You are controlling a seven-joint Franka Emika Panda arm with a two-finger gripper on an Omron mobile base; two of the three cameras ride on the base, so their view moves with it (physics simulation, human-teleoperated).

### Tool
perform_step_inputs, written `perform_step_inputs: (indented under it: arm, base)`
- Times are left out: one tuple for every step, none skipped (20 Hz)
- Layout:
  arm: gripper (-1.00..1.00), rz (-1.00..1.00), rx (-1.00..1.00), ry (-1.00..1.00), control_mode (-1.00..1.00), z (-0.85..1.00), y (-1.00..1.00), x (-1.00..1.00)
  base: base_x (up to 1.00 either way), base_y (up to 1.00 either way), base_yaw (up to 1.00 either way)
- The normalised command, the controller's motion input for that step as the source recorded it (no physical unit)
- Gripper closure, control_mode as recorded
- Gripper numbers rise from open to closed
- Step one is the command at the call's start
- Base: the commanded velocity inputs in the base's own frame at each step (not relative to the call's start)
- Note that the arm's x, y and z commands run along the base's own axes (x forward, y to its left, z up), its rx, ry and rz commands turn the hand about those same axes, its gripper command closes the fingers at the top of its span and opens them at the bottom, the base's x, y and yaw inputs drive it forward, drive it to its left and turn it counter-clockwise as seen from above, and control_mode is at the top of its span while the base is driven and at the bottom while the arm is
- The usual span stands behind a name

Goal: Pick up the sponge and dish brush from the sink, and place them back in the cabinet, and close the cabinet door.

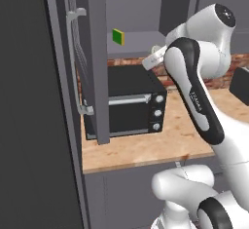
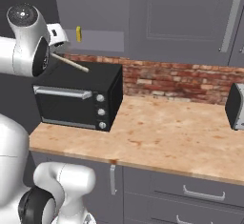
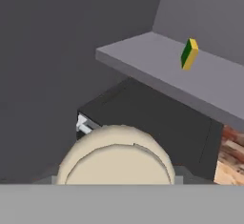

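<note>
While the cabinet door [image 1: 95,62] stands swung wide open, its silver bar handle [image 1: 75,60] facing the camera, the white arm reaches up toward the cabinet [image 1: 146,9] with the dish brush [image 3: 116,158] clamped in its gripper [image 1: 156,57]. Seen from the hand camera, the brush's round cream-white head sits right at the fingertips, and the jaws are closed on it, part-way apart. From the right base camera the brush's slim cream handle [image 2: 70,63] slants down and away from the hand, above the top of the black toaster oven [image 2: 78,99]. On the cabinet's grey inner shelf [image 3: 157,70] the sponge [image 1: 118,36] stands on edge, green face toward the left base camera and yellow layer along one side, set back from the shelf's front edge and well apart from the gripper. Directly below the shelf, the toaster oven rests on the left end of the wood-grain countertop [image 2: 176,132], in front of a red brick backsplash [image 2: 176,82]. At the countertop's right edge a dark appliance [image 2: 235,106] is partly cut off.
</note>
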Motion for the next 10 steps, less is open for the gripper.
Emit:
perform_step_inputs:
  arm:
    - [1.0, 0.2, 0.0, -0.13, -1.0, 0.28, 0.07, 0.31]
    - [1.0, 0.21, -0.01, -0.07, -1.0, 0.32, 0.04, 0.29]
    - [1.0, 0.21, -0.03, -0.04, -1.0, 0.35, 0.05, 0.26]
    - [1.0, 0.21, -0.05, -0.02, -1.0, 0.34, 0.06, 0.25]
    - [1.0, 0.2, -0.06, 0.0, -1.0, 0.33, 0.06, 0.24]
    - [1.0, 0.19, -0.09, 0.0, -1.0, 0.35, 0.08, 0.18]
    - [1.0, 0.17, -0.1, 0.0, -1.0, 0.36, 0.08, 0.18]
    - [1.0, 0.14, -0.13, 0.0, -1.0, 0.35, 0.12, 0.19]
    - [1.0, 0.14, -0.13, -0.01, -1.0, 0.35, 0.12, 0.21]
    - [1.0, 0.13, -0.14, -0.02, -1.0, 0.31, 0.12, 0.22]
  base:
    - [0.0, 0.0, 0.0]
    - [0.0, 0.0, 0.0]
    - [0.0, 0.0, 0.0]
    - [0.0, 0.0, 0.0]
    - [0.0, 0.0, 0.0]
    - [0.0, 0.0, 0.0]
    - [0.0, 0.0, 0.0]
    - [0.0, 0.0, 0.0]
    - [0.0, 0.0, 0.0]
    - [0.0, 0.0, 0.0]
